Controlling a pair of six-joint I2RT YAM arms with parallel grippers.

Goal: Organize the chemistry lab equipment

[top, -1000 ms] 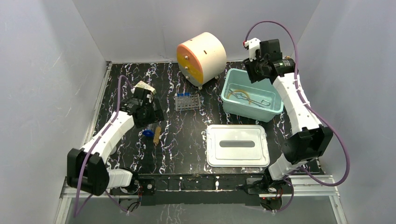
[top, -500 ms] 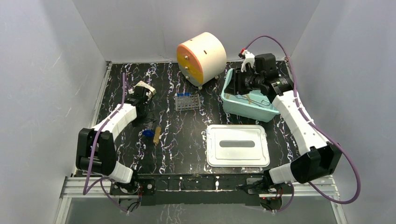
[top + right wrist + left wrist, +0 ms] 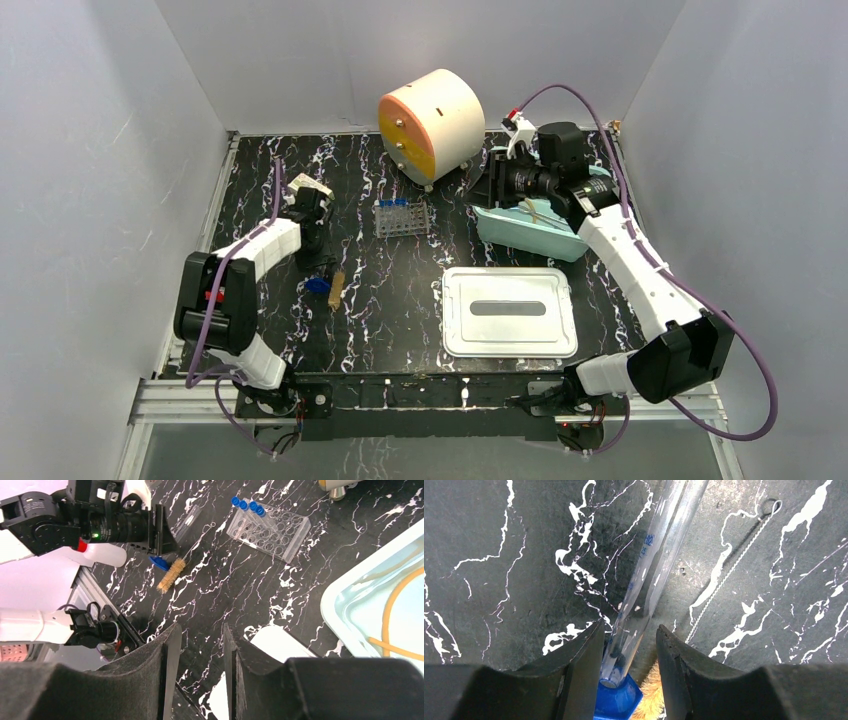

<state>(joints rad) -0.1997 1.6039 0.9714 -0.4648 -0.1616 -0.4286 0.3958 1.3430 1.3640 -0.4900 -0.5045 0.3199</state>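
Straddling the blue-capped tube (image 3: 644,585) at its cap end, I have my left fingers (image 3: 579,670) closing, its length running away ahead.

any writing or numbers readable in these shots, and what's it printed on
Blue printed graduation marks on the clear tube, left wrist view: too blurred to read; one might be "25", but that is not certain.
Nothing else in any view carries legible words, labels, brands or numbers.

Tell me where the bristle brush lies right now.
Top view, left half of the table: the bristle brush lies just beside the blue-capped tube that the left gripper straddles, near-left of the tube rack.
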